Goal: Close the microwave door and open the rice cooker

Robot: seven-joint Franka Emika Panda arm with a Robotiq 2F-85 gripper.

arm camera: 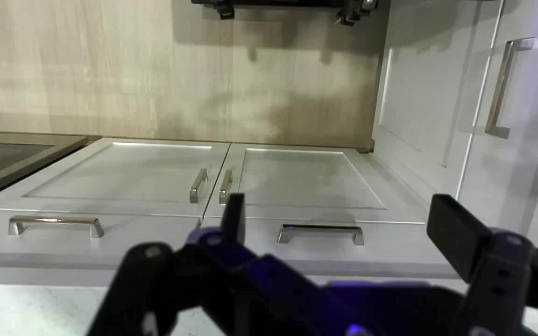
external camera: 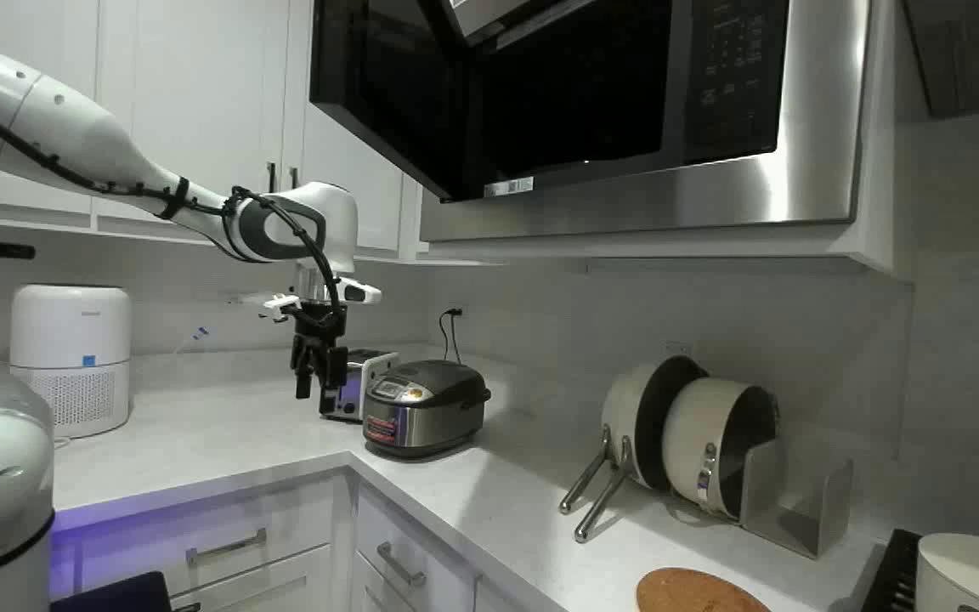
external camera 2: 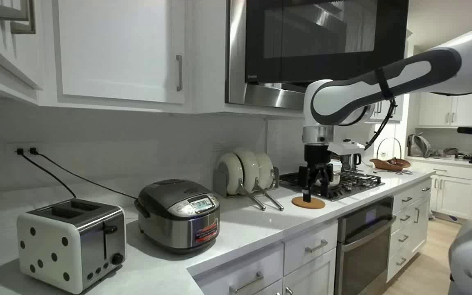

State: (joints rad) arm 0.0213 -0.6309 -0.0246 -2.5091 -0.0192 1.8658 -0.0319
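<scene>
The microwave door (external camera: 392, 89) stands open, swung out from the dark cavity; its dark glass panel also shows in an exterior view (external camera 2: 322, 35). The rice cooker (external camera: 434, 421) sits on the counter with its dark round lid shut; it also shows in an exterior view (external camera 2: 178, 221). My gripper (external camera: 316, 395) points down above the counter's edge, below the microwave and apart from the rice cooker. It also shows in an exterior view (external camera 2: 315, 192). In the wrist view my gripper (arm camera: 336, 205) is open with nothing between its fingers. Door and cooker are out of the wrist view.
A toaster (external camera 2: 49, 250) stands beside the rice cooker, and a white cylindrical appliance (external camera: 71, 357) is near the wall. Pans (external camera: 706, 438) stand in a rack. A cork mat (external camera 2: 297, 201) lies near the stove (external camera 2: 355, 184). Lower cabinets (arm camera: 297, 177) show below my gripper.
</scene>
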